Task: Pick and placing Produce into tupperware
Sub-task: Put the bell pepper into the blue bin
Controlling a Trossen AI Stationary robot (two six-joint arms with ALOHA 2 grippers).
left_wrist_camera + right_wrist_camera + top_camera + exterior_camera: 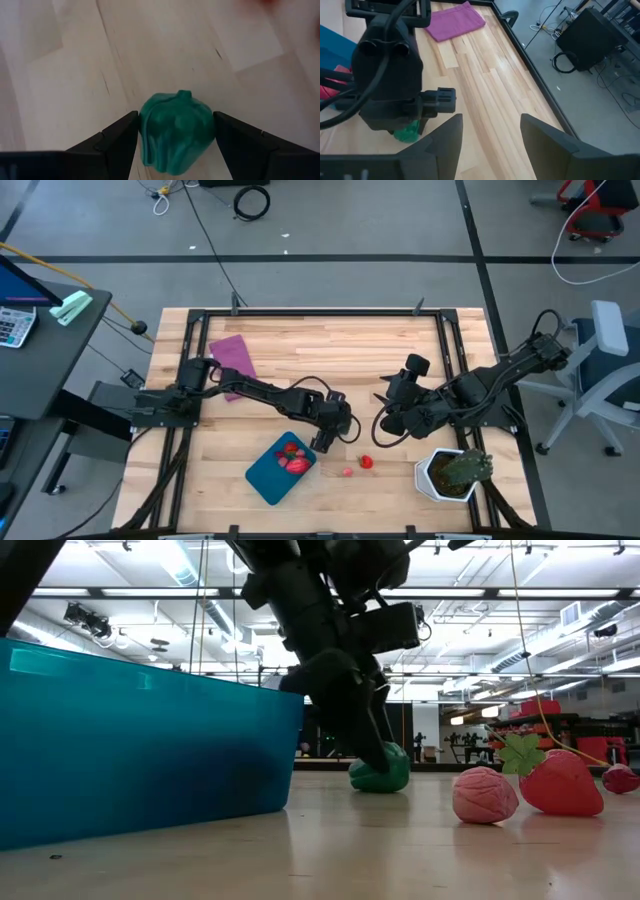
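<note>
My left gripper (322, 442) stands just right of the teal tupperware (281, 467), its fingers on either side of a green toy pepper (176, 131) that rests on the table, also in the low view (380, 774). The tupperware holds red and pink produce (293, 459). A red strawberry (366, 462) and a small pink piece (347, 473) lie on the table to its right. My right gripper (383, 425) is open and empty, hovering right of the left gripper. My left gripper pinches the green pepper's two opposite sides (145, 135) between its two fingers. The fingers (365, 735) come from above, slanting down. The pepper's underside rests on the table top, its stem end pointing away from the wrist.
A purple cloth (232, 360) lies at the far left of the table. A spiky green plant in a white pot (455, 472) stands at the near right corner. A dark frame runs along the table's edges. Bare wood lies in the middle and far right.
</note>
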